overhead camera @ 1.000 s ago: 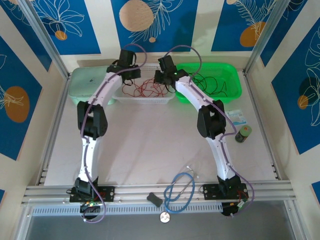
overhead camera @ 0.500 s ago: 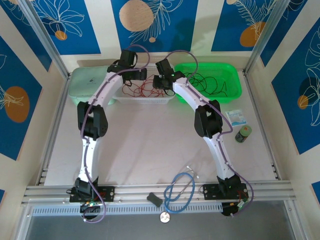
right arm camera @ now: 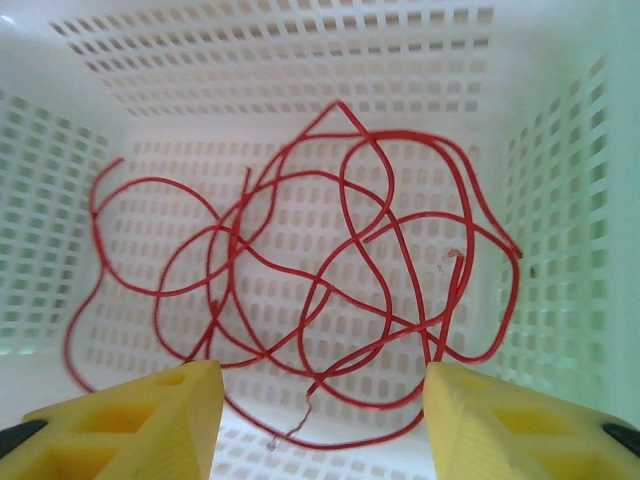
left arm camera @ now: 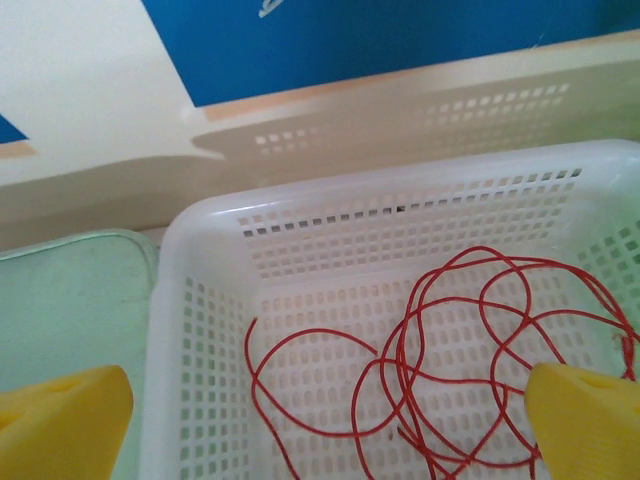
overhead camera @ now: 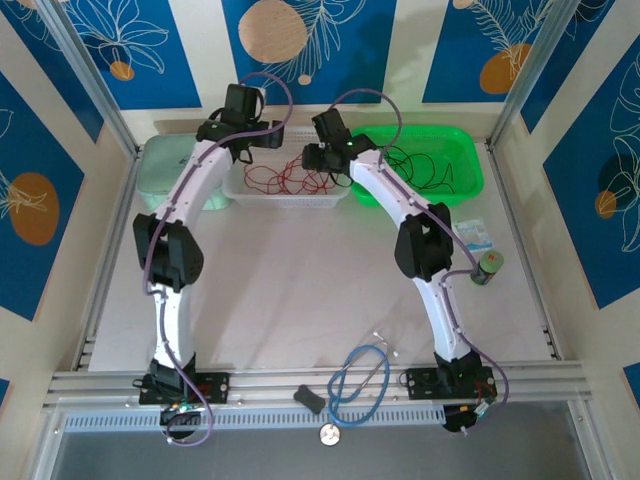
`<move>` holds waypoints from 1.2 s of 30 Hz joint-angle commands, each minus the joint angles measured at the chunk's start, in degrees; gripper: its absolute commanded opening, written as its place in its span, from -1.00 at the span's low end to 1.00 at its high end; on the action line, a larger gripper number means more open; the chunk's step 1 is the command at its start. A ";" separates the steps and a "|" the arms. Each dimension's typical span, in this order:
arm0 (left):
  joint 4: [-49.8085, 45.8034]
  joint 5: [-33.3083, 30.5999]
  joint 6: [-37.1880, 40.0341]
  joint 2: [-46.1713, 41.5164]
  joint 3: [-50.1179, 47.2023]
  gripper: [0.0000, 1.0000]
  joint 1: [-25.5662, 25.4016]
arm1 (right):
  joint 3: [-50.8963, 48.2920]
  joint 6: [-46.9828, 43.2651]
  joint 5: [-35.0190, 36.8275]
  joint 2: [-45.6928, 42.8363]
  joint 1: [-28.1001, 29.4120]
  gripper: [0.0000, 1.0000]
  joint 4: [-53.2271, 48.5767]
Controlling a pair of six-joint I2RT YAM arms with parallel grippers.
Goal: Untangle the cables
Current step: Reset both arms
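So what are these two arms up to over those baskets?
They are meant to untangle thin cables. Both arms reach to the back of the table, with the left tool and the right tool open above the white basket, gripping nothing. A loose heap of red cables lies on its floor, and black cables lie in the green basket beside it.

Bright, even light; soft shadows
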 commanded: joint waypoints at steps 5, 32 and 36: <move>12.11 -2.96 2.49 -21.96 -18.58 1.00 -0.05 | -12.28 -1.37 4.93 -16.35 0.96 0.20 1.83; 72.67 -20.68 6.11 -65.67 -108.15 0.99 0.81 | -113.15 -16.26 9.71 -84.37 -17.63 0.30 54.18; 89.36 -18.80 9.22 -51.42 -112.64 0.99 2.31 | -121.11 -18.76 8.50 -84.05 -19.80 0.29 67.11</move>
